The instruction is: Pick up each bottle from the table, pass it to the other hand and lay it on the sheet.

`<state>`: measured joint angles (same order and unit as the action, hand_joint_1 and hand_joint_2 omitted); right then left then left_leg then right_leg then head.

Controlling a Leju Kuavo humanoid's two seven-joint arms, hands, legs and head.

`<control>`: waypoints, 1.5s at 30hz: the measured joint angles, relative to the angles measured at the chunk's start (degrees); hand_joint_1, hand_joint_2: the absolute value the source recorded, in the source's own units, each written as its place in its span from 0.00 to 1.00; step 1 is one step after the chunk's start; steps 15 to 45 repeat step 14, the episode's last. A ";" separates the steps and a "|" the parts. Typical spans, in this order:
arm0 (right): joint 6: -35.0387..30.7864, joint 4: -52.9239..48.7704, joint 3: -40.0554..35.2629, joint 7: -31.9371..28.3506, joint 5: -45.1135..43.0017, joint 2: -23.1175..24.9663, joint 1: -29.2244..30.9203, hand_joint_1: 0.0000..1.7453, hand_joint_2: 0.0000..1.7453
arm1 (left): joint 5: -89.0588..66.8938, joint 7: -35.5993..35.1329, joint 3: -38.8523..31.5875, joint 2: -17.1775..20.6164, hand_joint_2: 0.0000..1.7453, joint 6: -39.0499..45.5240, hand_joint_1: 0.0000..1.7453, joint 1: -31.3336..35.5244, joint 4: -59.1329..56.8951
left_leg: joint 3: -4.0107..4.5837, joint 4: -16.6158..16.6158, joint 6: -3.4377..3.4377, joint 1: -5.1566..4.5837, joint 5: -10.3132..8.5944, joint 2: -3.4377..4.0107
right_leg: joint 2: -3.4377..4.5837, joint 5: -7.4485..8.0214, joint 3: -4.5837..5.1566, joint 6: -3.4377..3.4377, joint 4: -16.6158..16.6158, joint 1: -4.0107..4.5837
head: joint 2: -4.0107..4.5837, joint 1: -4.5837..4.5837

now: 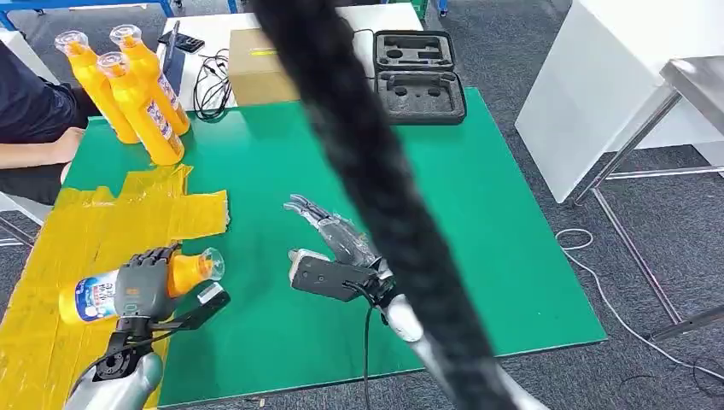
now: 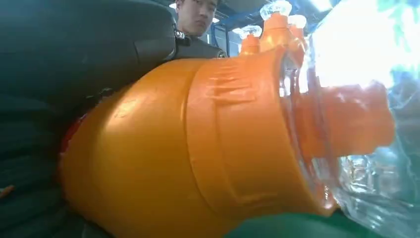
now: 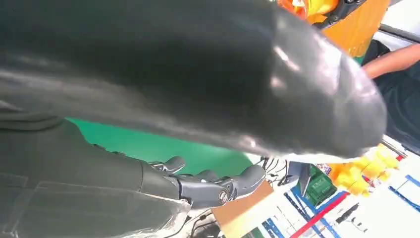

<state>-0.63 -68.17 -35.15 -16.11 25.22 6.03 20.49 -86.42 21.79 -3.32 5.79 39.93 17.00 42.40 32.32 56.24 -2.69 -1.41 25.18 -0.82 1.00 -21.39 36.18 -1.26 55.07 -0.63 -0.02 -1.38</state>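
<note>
- The left hand (image 1: 141, 286) grips a bottle (image 1: 137, 284) around its middle, its dark fingers wrapped over the top of the body.
- The bottle lies on its side in that hand: an orange body, a white and blue label toward its base, and a clear cap over an orange nozzle pointing toward the right hand.
- In the left wrist view the bottle (image 2: 198, 148) shows a ridged orange collar and a see-through cap over the nozzle.
- Under and beyond the left hand lies the yellow sheet (image 1: 51, 256), crinkled, spread over the corner of the green table (image 1: 478, 222); the bottle's base end is over the sheet and its cap end over the green.
- The right hand (image 1: 333, 252) is apart from the bottle, over the green table, fingers spread wide and holding nothing.
- In the right wrist view the right hand's fingers (image 3: 208, 186) extend over the green surface.
- Well beyond the left hand three more orange bottles (image 1: 128, 85) stand upright, close together.
- Beside them a person's arm (image 1: 34, 145) rests at the table edge.
- Beyond the right hand sit a cardboard box (image 1: 256, 64) and an open black foam-lined case (image 1: 418, 77).
- A thick black cable (image 1: 376, 196) crosses the head view diagonally.
</note>
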 measured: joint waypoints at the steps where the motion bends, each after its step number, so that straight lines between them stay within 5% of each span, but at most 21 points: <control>1: 0.00 0.00 -0.02 0.00 0.00 0.00 0.00 0.00 0.00 | 0.00 0.00 0.00 0.00 1.00 0.00 1.00 0.01 -0.11 | 0.00 0.00 0.00 0.00 0.00 0.00 | 0.00 0.00 0.00 0.00 0.00 0.00 | 0.00 0.00; 9: -0.35 0.09 -0.18 0.00 -1.25 -0.04 0.00 0.00 0.00 | -1.27 0.07 0.07 -0.18 1.00 0.02 1.00 0.14 -1.66 | -0.01 0.00 0.00 -0.01 0.00 0.00 | 0.00 0.00 -0.01 0.00 0.00 0.00 | 0.00 -0.02; 10: -0.57 0.09 -0.28 0.02 -1.27 -0.07 0.00 0.00 0.00 | -1.95 0.00 0.07 -0.28 0.00 0.00 0.45 0.18 -2.28 | -0.01 0.00 0.00 -0.01 0.00 0.00 | 0.00 0.00 -0.01 0.00 0.00 -0.01 | 0.00 0.00; 11: -0.66 0.13 -0.46 0.02 -1.14 -0.07 0.00 0.00 0.00 | -2.60 -0.22 0.13 -0.42 0.00 0.02 0.00 0.26 -3.19 | -0.03 0.00 0.00 -0.01 0.00 0.01 | 0.00 0.00 -0.02 0.00 0.00 -0.01 | 0.00 0.00; 45: -0.61 0.15 -0.55 0.07 -0.63 -0.07 -0.06 0.00 0.00 | -2.99 -0.44 0.52 -0.77 0.00 0.02 0.00 1.18 -5.69 | -0.11 0.00 0.00 -0.01 0.00 -0.12 | -0.09 -0.02 -0.13 0.01 0.00 -0.01 | 0.00 -0.02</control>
